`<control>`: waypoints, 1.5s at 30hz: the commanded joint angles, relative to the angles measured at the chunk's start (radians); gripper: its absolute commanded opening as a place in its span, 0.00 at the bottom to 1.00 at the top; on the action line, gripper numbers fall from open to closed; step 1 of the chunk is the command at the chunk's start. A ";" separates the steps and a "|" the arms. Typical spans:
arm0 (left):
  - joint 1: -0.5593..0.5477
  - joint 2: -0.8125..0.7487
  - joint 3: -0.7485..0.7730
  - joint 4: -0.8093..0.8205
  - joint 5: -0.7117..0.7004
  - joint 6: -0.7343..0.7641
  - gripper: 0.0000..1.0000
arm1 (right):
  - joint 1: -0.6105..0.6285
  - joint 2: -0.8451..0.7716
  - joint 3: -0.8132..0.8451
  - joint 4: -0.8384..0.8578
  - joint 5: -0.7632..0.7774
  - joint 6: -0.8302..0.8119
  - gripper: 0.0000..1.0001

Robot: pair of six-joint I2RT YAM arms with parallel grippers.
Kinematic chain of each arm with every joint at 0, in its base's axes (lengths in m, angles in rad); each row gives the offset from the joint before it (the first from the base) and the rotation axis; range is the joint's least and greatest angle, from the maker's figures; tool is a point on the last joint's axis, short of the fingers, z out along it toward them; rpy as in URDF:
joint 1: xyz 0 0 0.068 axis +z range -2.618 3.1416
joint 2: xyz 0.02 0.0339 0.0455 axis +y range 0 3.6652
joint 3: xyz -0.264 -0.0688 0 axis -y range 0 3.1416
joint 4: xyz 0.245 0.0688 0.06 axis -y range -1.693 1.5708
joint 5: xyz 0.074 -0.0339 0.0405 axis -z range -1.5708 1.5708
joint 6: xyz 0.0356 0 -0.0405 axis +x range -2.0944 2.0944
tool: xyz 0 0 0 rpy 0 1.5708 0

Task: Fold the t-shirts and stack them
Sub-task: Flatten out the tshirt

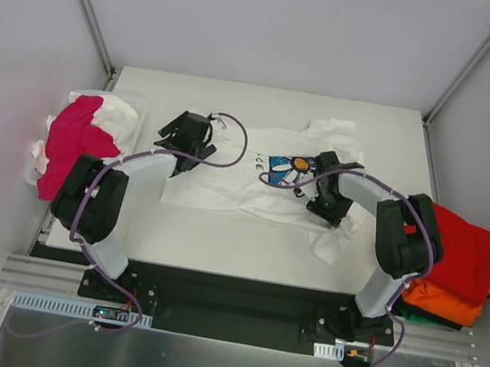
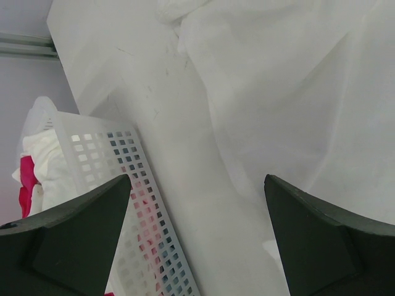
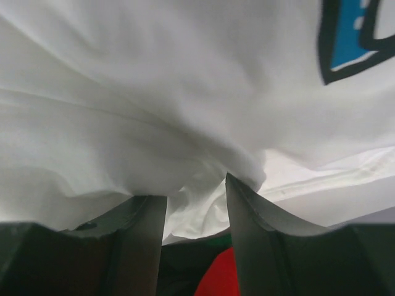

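A white t-shirt (image 1: 254,180) with a blue daisy print (image 1: 289,165) lies spread and rumpled on the table's middle. My left gripper (image 1: 186,146) hovers open over the shirt's left edge, with nothing between its fingers (image 2: 197,179). My right gripper (image 1: 324,195) is down on the shirt's right part. In the right wrist view its jaws (image 3: 191,188) stand apart, with a loose fold of the white shirt (image 3: 154,92) draped over and between the tips. More t-shirts, magenta and white (image 1: 73,137), fill a basket at the left. Red and orange ones (image 1: 458,259) are piled at the right.
The white perforated basket (image 2: 142,203) stands at the table's left edge, to the left of my left gripper. The red and orange pile overhangs the table's right edge. Grey walls and metal posts surround the white table (image 1: 219,235).
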 commanded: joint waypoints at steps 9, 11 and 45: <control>-0.055 0.048 0.003 0.002 -0.009 -0.034 0.90 | -0.012 0.032 0.102 -0.013 0.048 -0.031 0.47; -0.055 0.059 0.003 0.002 -0.010 -0.032 0.90 | -0.013 0.007 0.070 -0.013 0.054 -0.034 0.47; -0.055 0.140 0.124 0.008 -0.035 -0.012 0.88 | 0.359 -0.273 -0.079 -0.176 -0.134 0.191 0.65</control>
